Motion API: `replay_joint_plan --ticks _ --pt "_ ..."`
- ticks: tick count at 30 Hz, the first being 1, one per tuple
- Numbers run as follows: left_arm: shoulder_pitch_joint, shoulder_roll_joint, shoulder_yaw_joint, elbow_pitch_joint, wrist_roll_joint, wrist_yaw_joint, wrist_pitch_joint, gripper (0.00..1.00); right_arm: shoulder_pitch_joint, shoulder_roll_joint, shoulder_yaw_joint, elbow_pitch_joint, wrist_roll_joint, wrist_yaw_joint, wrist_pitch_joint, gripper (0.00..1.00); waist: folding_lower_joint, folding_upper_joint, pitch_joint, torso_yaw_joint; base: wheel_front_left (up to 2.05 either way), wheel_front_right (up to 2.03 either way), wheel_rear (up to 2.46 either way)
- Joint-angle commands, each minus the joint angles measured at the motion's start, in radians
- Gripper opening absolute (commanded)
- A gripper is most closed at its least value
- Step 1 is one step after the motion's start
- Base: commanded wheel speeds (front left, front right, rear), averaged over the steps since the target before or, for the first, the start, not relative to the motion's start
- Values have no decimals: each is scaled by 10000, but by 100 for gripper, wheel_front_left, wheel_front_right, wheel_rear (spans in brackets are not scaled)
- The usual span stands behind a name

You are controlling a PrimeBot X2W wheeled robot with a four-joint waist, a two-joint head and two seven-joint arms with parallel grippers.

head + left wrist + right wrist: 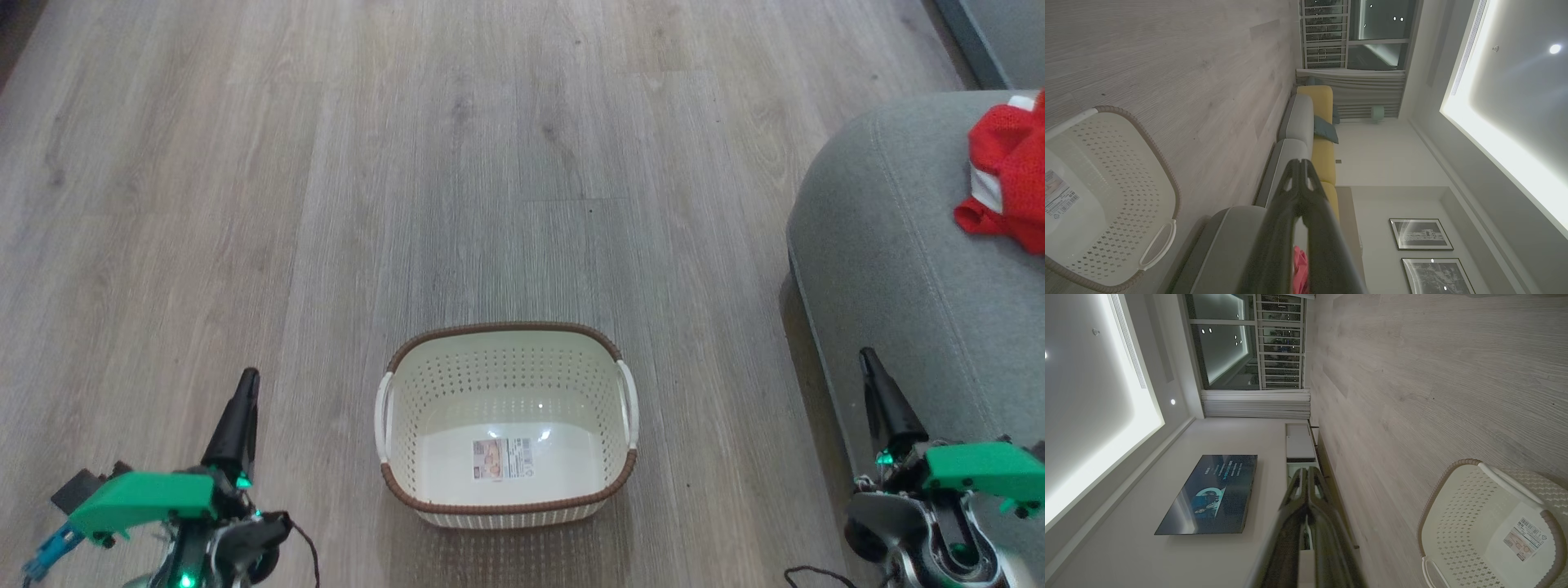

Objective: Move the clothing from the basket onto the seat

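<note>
The cream perforated basket (506, 425) stands on the wood floor between my arms, holding just its label sticker (501, 458). The red clothing (1006, 171) with white trim lies bunched on the grey seat (890, 245) at the right edge. My left gripper (245, 384) is at the lower left, left of the basket, fingers together and holding nothing. My right gripper (867, 359) is at the lower right, over the seat's front edge, also shut and holding nothing. The basket (1106, 196) also appears in the left wrist view, and a sliver of red clothing (1300, 269) shows between that gripper's fingers (1300, 171).
Bare wood floor (408, 163) stretches ahead of and around the basket. The seat belongs to a long sofa with grey and yellow cushions (1323, 122). In the right wrist view a wall television (1208, 494) and a low cabinet (1298, 445) stand across the room.
</note>
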Motion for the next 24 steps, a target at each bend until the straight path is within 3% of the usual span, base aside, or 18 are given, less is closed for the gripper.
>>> replay_joint_plan --ticks 1,24 --pt "-418 97 357 -339 -57 -92 77 0 -469 -16 174 -387 55 -2 32 0 0 0 1 0 0 0 0" --pt "-418 97 356 -340 -57 -92 76 0 -469 -16 175 -387 56 -2 31 0 0 0 1 0 0 0 0"
